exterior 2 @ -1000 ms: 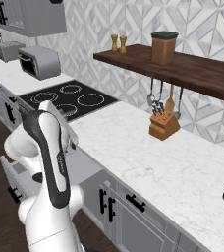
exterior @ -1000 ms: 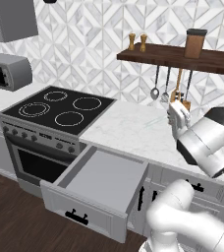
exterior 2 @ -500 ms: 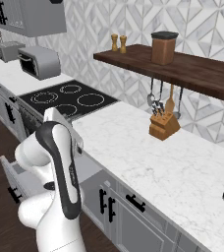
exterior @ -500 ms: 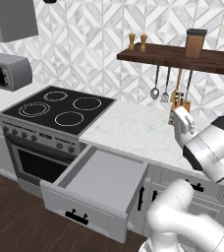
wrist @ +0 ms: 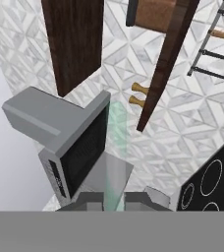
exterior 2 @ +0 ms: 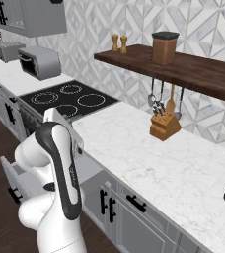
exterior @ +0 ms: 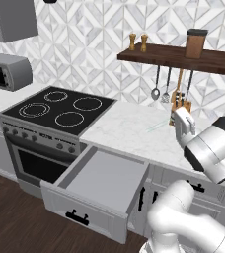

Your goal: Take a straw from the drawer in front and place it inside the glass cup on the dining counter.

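With the drawer (exterior: 102,183) pulled out just right of the stove (exterior: 60,109), I read everything off that stove. Arm is raised over the worktop (exterior 2: 173,168) well right of it. Gripper (exterior: 182,123) sits high, right of the stove, well in front of the knife block (exterior 2: 164,125). In my hand view the fingers (wrist: 89,201) are pinched on the straw (wrist: 117,147), a pale green sliver rising from between them.
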Robot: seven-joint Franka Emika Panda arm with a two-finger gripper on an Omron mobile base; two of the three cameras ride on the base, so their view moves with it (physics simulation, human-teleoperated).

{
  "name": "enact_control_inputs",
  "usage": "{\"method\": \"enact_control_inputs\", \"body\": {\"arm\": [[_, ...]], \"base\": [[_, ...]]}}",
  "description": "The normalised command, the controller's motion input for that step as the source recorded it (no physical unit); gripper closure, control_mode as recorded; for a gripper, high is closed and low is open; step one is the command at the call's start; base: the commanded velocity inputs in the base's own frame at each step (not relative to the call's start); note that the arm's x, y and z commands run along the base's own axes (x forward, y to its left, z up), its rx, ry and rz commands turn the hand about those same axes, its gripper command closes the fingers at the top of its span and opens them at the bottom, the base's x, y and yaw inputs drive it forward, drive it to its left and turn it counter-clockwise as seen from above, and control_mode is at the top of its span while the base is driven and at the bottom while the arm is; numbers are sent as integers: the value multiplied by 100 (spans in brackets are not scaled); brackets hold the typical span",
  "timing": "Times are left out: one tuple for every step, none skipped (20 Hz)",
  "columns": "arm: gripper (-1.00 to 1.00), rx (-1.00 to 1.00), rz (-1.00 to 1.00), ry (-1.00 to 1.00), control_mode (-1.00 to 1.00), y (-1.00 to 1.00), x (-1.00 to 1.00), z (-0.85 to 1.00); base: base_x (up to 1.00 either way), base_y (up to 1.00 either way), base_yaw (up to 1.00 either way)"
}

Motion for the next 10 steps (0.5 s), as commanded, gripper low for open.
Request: {"method": "enact_control_inputs", "body": {"arm": [[100, 0, 0, 0, 100, 0, 0, 0], [100, 0, 0, 0, 100, 0, 0, 0], [100, 0, 0, 0, 100, 0, 0, 0], [100, 0, 0, 0, 100, 0, 0, 0], [100, 0, 0, 0, 100, 0, 0, 0], [100, 0, 0, 0, 100, 0, 0, 0], [100, 0, 0, 0, 100, 0, 0, 0], [100, 0, 0, 0, 100, 0, 0, 0], [100, 0, 0, 0, 100, 0, 0, 0], [100, 0, 0, 0, 100, 0, 0, 0]], "base": [[-63, 0, 0], [-87, -13, 0], [-92, -18, 0], [-92, -16, 0], [-90, -19, 0], [-93, -18, 0], [-91, -15, 0], [-92, -16, 3], [-91, -21, 4], [-89, -22, 7]]}}
